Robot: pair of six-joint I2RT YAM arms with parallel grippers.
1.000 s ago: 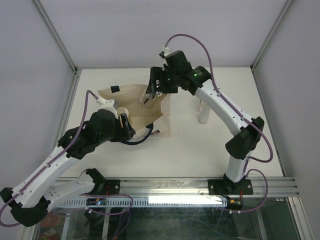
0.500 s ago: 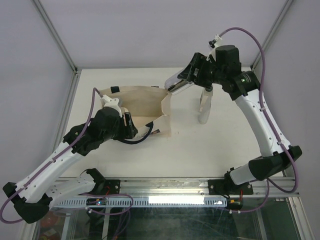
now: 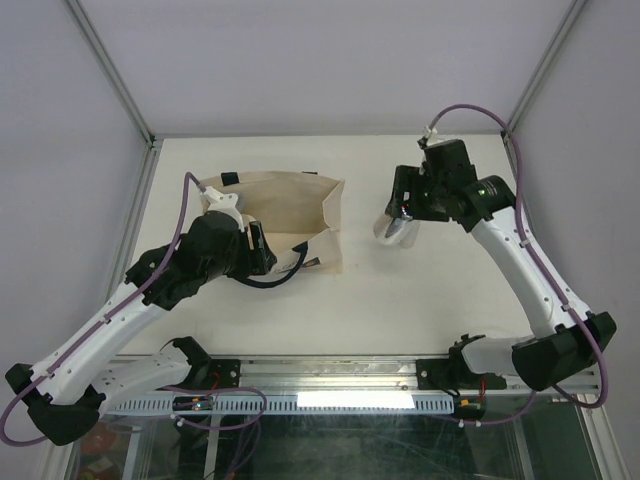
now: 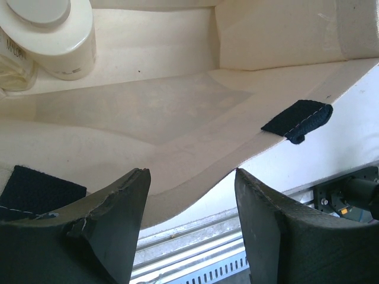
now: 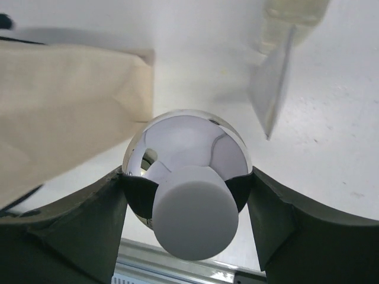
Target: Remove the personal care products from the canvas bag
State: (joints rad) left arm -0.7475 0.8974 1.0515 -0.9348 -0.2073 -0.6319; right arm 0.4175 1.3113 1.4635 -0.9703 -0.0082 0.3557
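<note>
The beige canvas bag point(image 3: 285, 205) lies left of centre, its mouth facing my left gripper point(image 3: 268, 250). That gripper point(image 4: 189, 174) is open at the bag's front rim and holds nothing. Deep inside, the left wrist view shows a cream cylindrical bottle point(image 4: 56, 32) and, beside it, part of a clear bottle point(image 4: 10, 62). My right gripper point(image 3: 397, 228) hangs well above the table, right of the bag, shut on the silver-topped bottle point(image 5: 186, 160), whose white end points at the camera. A clear bottle of pale yellowish liquid point(image 5: 295, 15) stands just beyond it.
Navy handle tabs point(image 4: 298, 119) are sewn to the bag's rim, and a dark handle loop point(image 3: 280, 278) lies at its front. White walls close off the table point(image 3: 420, 300) at the back and sides. A metal rail point(image 3: 350, 375) runs along the near edge.
My right arm has swung from the bag's mouth to the right and down, carrying the silver-topped bottle. The bag's lifted right side still stands up. My left arm has barely moved.
</note>
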